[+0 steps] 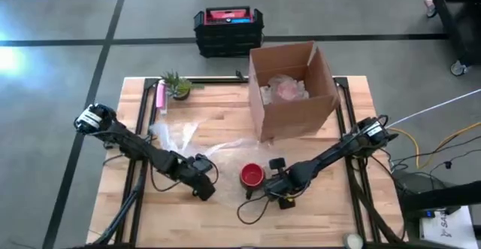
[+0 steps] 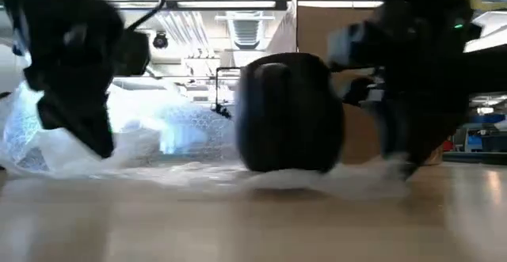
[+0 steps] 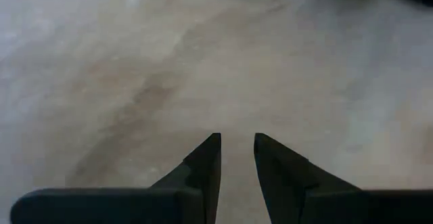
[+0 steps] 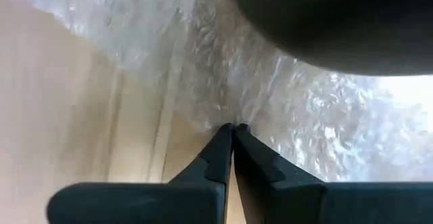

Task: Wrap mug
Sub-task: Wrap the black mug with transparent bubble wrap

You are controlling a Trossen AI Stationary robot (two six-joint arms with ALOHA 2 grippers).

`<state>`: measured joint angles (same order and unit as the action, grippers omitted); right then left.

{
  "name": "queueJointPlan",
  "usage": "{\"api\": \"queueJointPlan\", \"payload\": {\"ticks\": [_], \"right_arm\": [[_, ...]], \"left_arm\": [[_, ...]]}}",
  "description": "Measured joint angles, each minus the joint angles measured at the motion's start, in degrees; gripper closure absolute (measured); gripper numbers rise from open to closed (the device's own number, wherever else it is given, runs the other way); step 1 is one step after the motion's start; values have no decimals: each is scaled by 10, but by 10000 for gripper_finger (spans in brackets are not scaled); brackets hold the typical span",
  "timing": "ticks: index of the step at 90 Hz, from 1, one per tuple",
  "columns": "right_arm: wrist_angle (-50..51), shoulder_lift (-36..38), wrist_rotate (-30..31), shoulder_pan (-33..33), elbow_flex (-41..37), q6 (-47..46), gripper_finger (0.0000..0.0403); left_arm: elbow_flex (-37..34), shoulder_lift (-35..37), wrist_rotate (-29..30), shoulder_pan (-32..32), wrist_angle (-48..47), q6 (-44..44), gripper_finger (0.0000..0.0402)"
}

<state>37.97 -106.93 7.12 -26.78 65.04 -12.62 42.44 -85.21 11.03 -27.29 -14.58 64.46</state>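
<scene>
Two grippers are flanking the red mug (image 1: 252, 175) sitting on thin, slippery bubble wrap (image 1: 188, 140) mid-table: the right gripper (image 4: 233, 130) is pinching the limp film's edge, best gathered by its corners, while the left gripper (image 3: 237, 146) is hovering slightly parted

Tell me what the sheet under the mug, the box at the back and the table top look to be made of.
The sheet: clear plastic bubble wrap, judging by its glossy, dimpled, see-through surface. The mug on it has a red interior; possibly glazed ceramic, but that is uncertain. The box: brown corrugated cardboard, matte, with flaps folded open. The table top: pale wood, showing plank seams and grain, probably sealed butcher block.
</scene>
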Motion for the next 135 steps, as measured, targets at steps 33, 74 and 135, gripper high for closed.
{"api": "queueJointPlan", "payload": {"ticks": [33,74,135], "right_arm": [[87,30,-33,-66,-30,-37,401],[-118,105,57,-66,-54,-140,401],[-166,30,25,20,-82,-199,401]], "left_arm": [[115,0,40,0,-85,-131,326],[161,0,130,7,-297,-144,326],[146,0,124,7,-274,-145,326]]}}
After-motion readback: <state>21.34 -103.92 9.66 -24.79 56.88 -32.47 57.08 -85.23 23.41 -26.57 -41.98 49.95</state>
